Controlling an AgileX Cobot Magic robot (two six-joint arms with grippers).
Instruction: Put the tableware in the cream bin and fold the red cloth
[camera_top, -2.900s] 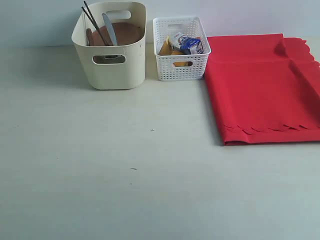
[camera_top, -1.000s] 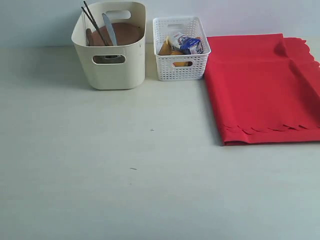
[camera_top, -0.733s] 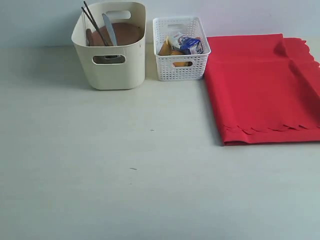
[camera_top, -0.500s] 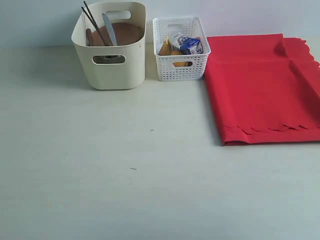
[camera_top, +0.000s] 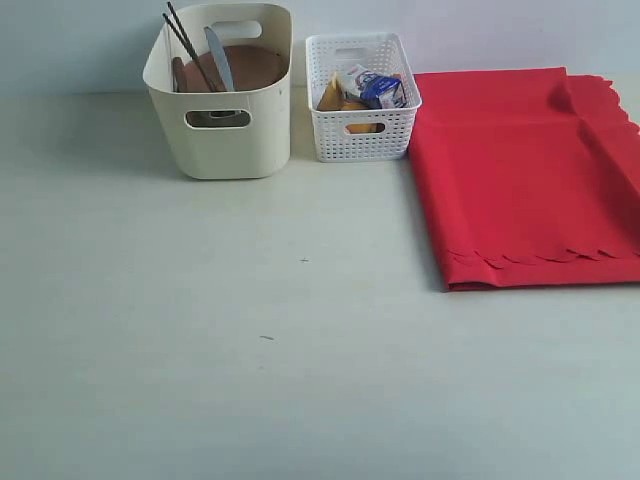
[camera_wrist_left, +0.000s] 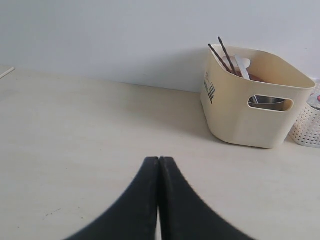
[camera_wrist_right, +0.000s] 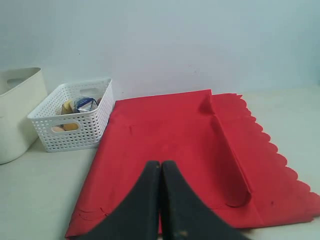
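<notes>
The cream bin (camera_top: 222, 125) stands at the back left and holds dark chopsticks (camera_top: 187, 44), a steel knife (camera_top: 220, 57), the brown plate (camera_top: 250, 66) and a steel cup seen through its handle hole (camera_top: 217, 117). It also shows in the left wrist view as the cream bin (camera_wrist_left: 250, 100). The red cloth (camera_top: 525, 175) lies folded over on the right, its scalloped edge near the front. My left gripper (camera_wrist_left: 159, 160) is shut and empty above bare table. My right gripper (camera_wrist_right: 160, 164) is shut and empty, held up in front of the red cloth (camera_wrist_right: 170, 135). Neither gripper appears in the exterior view.
A white lattice basket (camera_top: 360, 98) with a small milk carton and food items stands between the bin and the cloth; the same basket (camera_wrist_right: 70, 122) shows in the right wrist view. A pale wall runs behind the table.
</notes>
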